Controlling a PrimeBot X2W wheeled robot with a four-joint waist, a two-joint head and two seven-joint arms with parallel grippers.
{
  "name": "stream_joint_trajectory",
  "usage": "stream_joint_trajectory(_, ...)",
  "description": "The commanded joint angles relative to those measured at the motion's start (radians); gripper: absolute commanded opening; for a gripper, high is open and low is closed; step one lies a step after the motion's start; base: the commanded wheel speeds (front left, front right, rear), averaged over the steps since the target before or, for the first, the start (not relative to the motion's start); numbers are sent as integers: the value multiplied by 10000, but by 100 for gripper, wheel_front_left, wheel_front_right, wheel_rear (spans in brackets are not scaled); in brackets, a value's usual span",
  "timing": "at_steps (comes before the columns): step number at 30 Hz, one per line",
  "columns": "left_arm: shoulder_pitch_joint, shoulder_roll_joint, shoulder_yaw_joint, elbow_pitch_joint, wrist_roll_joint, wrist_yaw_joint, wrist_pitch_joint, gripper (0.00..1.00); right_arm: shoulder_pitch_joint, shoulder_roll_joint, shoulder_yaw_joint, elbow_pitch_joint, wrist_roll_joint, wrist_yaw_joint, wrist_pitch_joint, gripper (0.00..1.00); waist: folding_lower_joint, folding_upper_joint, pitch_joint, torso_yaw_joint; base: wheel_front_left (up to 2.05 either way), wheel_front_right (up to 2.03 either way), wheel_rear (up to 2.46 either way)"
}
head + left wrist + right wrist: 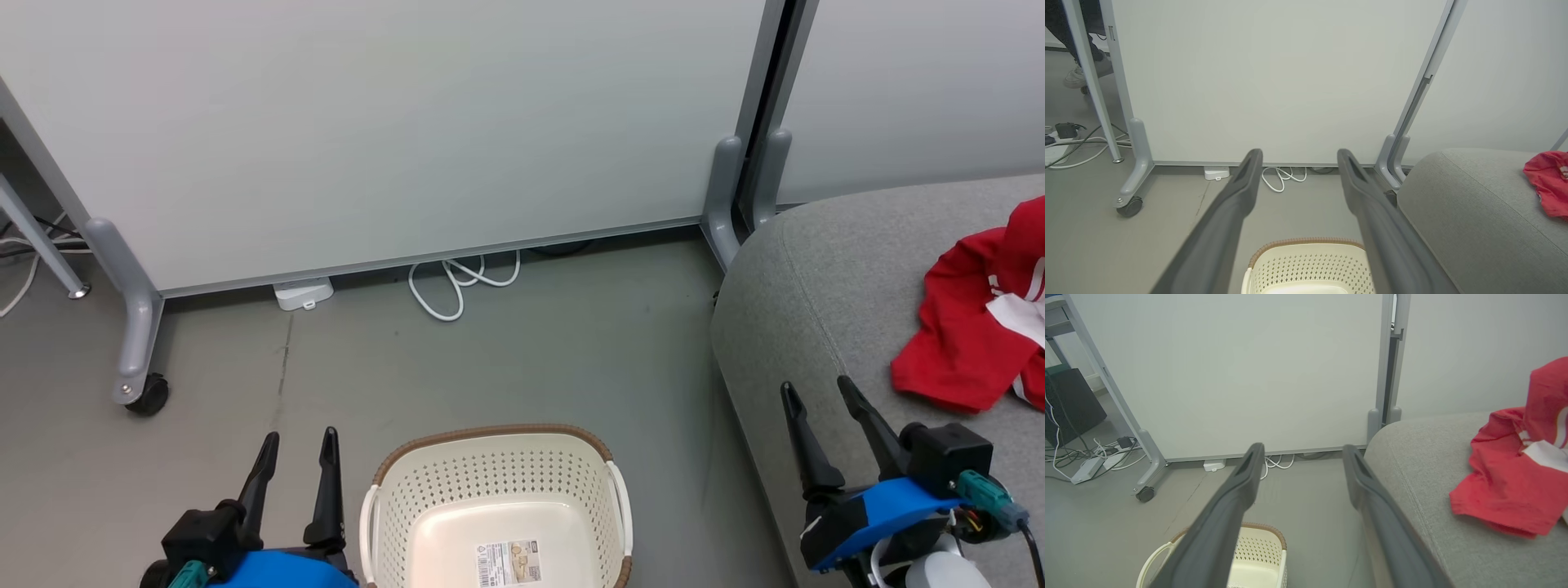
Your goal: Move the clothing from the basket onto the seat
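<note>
Left gripper [300, 434] low left: fingers spread, holding nothing, just beside the laundry basket [498, 428] on the grey floor [571, 351]. Label [509, 562] visible on the basket bottom. White cable [457, 287] looped under the partition panel [408, 122] behind. Right gripper [815, 384]: fingers spread, holding nothing, over the sofa [816, 278] front edge. Red clothing [963, 327] with white trim lies crumpled on the sofa, far right, apart from that gripper.

**Backdrop beyond the work area**

I see a pale partition panel [392, 122] at 12 o'clock on the grey floor [531, 351]. A looped white cable [457, 282] and a small white box [303, 293] lie at its foot. A black caster [151, 394] sits at 10 o'clock.
</note>
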Motion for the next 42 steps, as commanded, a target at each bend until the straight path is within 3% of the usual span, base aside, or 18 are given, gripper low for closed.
stream_joint_trajectory(1,139,-40,144,19,-12,-8,-30,100,230,84,-48,-88,-55,1,-3,100,2,0,-54,53,0,0,0)
stream_joint_trajectory(36,201,-193,724,242,187,-8,-30,100,467,539,-13,-215,-374,1,112,100,2,0,-71,325,0,0,0)
stream_joint_trajectory(37,287,-194,721,226,150,0,0,0,430,505,-20,-216,-371,0,100,0,3,0,-71,326,0,0,0)
stream_joint_trajectory(42,488,-247,723,653,119,0,67,0,621,516,-14,236,-303,-2,138,0,3,0,-71,327,0,0,0)
